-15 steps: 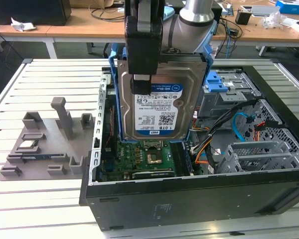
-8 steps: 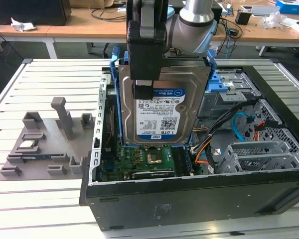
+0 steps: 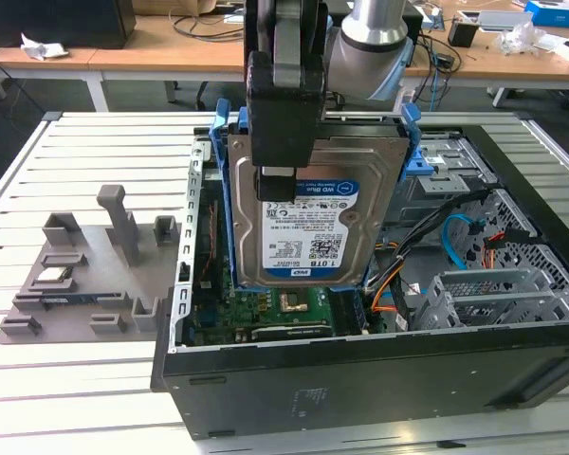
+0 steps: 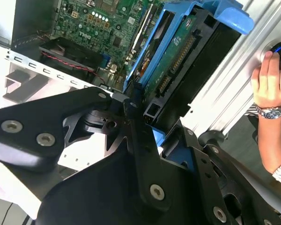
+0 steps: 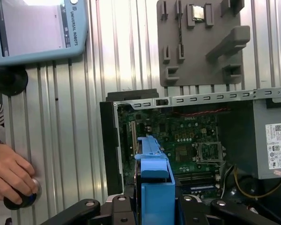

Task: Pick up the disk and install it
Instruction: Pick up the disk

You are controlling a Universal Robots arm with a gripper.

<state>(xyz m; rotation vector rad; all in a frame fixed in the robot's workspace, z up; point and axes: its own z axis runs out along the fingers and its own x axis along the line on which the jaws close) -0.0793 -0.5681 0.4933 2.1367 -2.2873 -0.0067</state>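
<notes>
The disk (image 3: 308, 223) is a silver-grey hard drive with a white-and-blue label, clipped in a bright blue frame. It hangs upright above the open computer case (image 3: 360, 365), over the green motherboard (image 3: 266, 308). My gripper (image 3: 283, 185) is shut on the disk's upper part, black fingers (image 3: 277, 182) pressing its labelled face. In the second wrist view the disk (image 4: 178, 61) shows edge-on with its circuit board, clamped at the gripper (image 4: 143, 110). In the first wrist view the blue frame (image 5: 155, 187) sticks out between the black linkages above the motherboard (image 5: 178, 140).
A grey fixture plate (image 3: 85, 275) with upright holders lies on the slatted table at the exterior view's left. Inside the case are a grey power supply box (image 5: 271, 140), cables (image 3: 455, 246) and a metal drive bay (image 3: 436, 161). A person's hand (image 5: 11, 171) rests on a knob beside a pendant (image 5: 35, 28).
</notes>
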